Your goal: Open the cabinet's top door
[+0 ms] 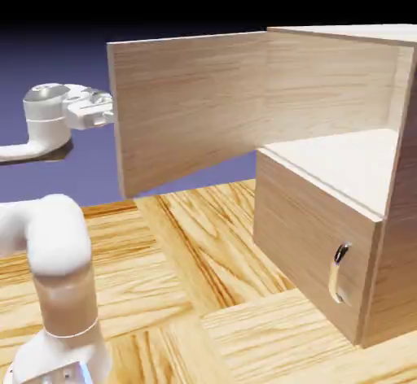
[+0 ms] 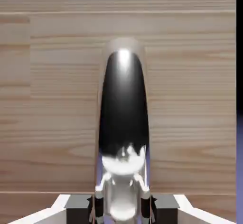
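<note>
Nearest, in the hand view, the gripper [image 2: 122,204] is clamped almost fully closed on the long silver handle [image 2: 123,123], its grey fingertips [image 2: 78,209] flanking the metal; behind it the top door [image 1: 191,106] already stands swung wide from the cabinet [image 1: 383,179], its free edge out over the table's [image 1: 204,293] left side; farther right sits the shorter panel [image 1: 305,236]. To finish well, I'd judge, keep the grip firm and follow the hinge's arc, never pulling straight.
</note>
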`<state>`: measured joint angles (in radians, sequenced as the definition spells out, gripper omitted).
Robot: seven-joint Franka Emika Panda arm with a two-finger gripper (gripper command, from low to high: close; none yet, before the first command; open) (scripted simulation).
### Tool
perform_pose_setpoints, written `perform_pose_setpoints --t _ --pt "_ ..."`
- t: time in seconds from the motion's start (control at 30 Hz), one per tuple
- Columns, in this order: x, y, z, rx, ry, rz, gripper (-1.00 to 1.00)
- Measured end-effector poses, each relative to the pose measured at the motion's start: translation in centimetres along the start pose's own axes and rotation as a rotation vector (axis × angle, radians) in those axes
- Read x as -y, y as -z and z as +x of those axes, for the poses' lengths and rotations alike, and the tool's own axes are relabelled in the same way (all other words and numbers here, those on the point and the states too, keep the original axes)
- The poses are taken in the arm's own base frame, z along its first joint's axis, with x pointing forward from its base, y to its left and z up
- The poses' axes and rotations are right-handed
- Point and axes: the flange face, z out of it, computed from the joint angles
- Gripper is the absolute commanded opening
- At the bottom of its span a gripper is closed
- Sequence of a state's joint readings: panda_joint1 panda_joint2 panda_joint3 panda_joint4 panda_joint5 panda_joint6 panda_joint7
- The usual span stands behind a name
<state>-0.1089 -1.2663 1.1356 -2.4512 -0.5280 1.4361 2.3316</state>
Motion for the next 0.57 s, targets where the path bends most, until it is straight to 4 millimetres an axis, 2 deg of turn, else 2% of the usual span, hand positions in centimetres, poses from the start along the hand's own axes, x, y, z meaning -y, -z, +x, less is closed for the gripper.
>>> perform_pose_setpoints --t 0.27,0.57 --pt "2.0 6.6 -2.0 -0.111 0.000 -0.111 -1.00" --pt "4.6 12.5 -4.6 -0.219 0.000 -0.219 -1.00"
